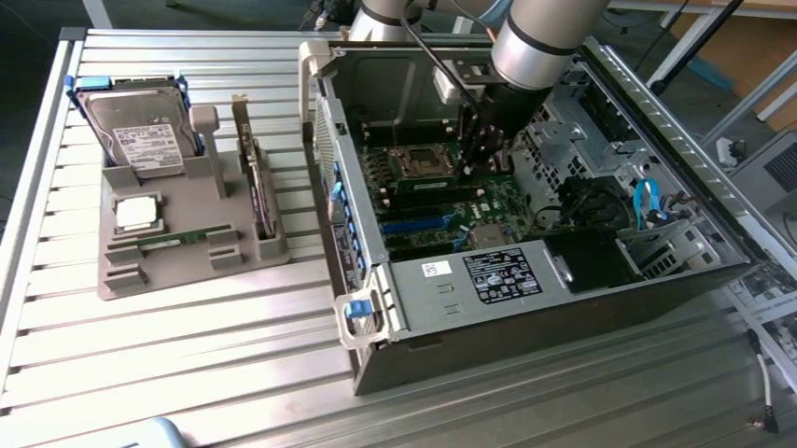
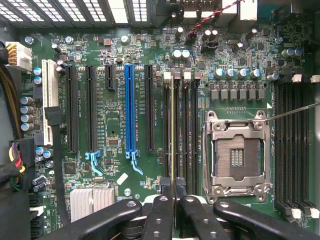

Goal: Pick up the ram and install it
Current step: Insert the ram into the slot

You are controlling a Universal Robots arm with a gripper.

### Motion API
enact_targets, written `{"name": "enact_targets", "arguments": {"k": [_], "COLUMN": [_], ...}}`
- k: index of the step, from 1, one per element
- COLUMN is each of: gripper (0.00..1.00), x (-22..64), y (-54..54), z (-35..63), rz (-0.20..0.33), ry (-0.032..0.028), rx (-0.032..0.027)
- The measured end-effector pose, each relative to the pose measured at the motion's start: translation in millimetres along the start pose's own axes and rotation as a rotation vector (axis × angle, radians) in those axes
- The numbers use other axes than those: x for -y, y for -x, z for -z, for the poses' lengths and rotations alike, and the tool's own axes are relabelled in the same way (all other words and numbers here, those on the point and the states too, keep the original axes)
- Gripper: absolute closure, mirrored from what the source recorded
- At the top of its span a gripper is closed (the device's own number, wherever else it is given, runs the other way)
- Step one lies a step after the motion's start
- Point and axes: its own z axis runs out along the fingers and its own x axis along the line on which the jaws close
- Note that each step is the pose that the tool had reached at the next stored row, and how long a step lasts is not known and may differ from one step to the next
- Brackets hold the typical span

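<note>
The end effector (image 2: 173,200) is down inside the open computer case (image 1: 361,233), its two dark fingers (image 2: 159,215) pressed together on the ram (image 2: 172,125), which they pinch by its upper edge. In the wrist view the ram shows edge-on as one thin pale line running straight out from between the fingertips. Its long axis lies parallel to the bank of memory slots (image 2: 184,130) between the blue card slot (image 2: 129,110) and the empty processor socket (image 2: 237,152). That line falls between the two leftmost slots of the bank, though stick and slot appear matched in direction. Whether its lower edge is touching the slot, seated in it or just above it cannot be told from here. The exterior view places the end effector (image 1: 480,154) beside the socket, above the motherboard (image 2: 110,125). A second bank of memory slots (image 2: 295,145) on the other side of the socket looks empty. Outside the case, on the slatted surface (image 1: 187,355), a grey tray (image 1: 187,266) holds a hard drive (image 1: 144,131), a square processor chip (image 1: 137,213), an upright expansion card (image 1: 258,187) and a thin green stick (image 1: 174,240) lying in a low groove, well apart from the arm.
</note>
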Motion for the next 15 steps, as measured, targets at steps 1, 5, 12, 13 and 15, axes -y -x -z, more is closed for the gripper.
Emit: {"name": "enact_targets", "arguments": {"k": [1,5,12,13,15], "gripper": [0.88,0.88,0.88,0.88,0.88], "x": [0.0,0.0,0.0,0.0,0.0], "y": [0.0,0.0,-0.1,-0.1,-0.1], "z": [0.0,-0.8,-2.1,-2.2,-2.2], "rz": [0.000,0.000,0.004,0.007,0.011], "ry": [0.0000,0.0000,0.0002,0.0003,0.0005], "rx": [0.0000,0.0002,-0.0002,-0.0002,-0.0004]}}
